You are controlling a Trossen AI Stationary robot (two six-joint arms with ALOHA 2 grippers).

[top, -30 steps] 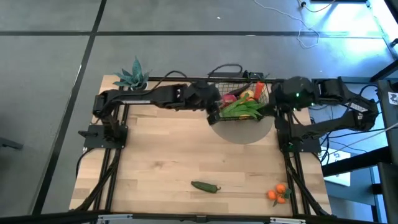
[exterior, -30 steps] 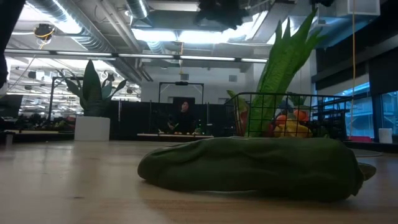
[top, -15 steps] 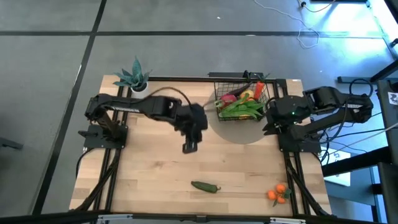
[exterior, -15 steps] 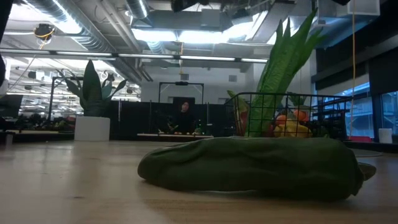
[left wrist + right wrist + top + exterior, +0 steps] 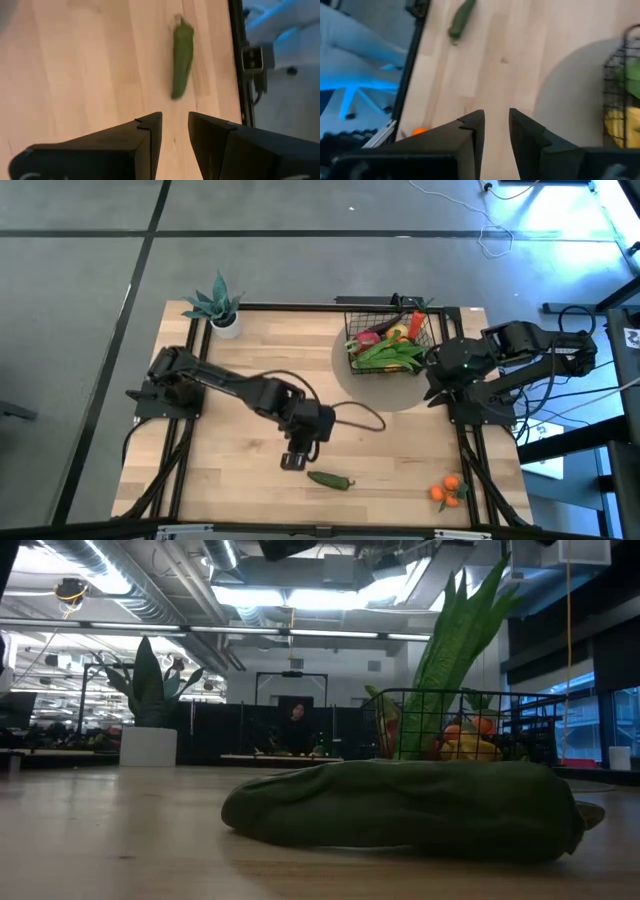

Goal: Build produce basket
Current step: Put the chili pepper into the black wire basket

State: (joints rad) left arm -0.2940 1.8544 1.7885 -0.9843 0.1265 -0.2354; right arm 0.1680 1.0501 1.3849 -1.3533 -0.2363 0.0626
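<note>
The black wire basket [image 5: 352, 330] stands on a grey round mat at the far right, filled with produce: long green corn [image 5: 388, 355], red, yellow and orange pieces. A green pepper [image 5: 330, 479] lies on the wood near the front edge, and fills the foreground of the low view [image 5: 400, 810]. Oranges [image 5: 448, 491] lie at the near right corner. My left gripper [image 5: 293, 462] hovers tipped down just left of the pepper [image 5: 182, 55], its fingers [image 5: 175, 130] a narrow gap apart, nothing between. My right gripper [image 5: 436, 383] waits beside the basket, open [image 5: 496, 125] and empty.
A spiky blue-green potted plant [image 5: 215, 307] stands at the far left corner. The grey mat [image 5: 385, 392] reaches out in front of the basket. Black frame rails run along both table sides [image 5: 180, 440]. Bare wood lies between the left arm and the left rail.
My left gripper has swung from the basket toward the table's near edge, sinking and tipping downward, and now hangs beside the green pepper. My right gripper has drawn back a little from the basket toward the near right. The produce has kept still.
</note>
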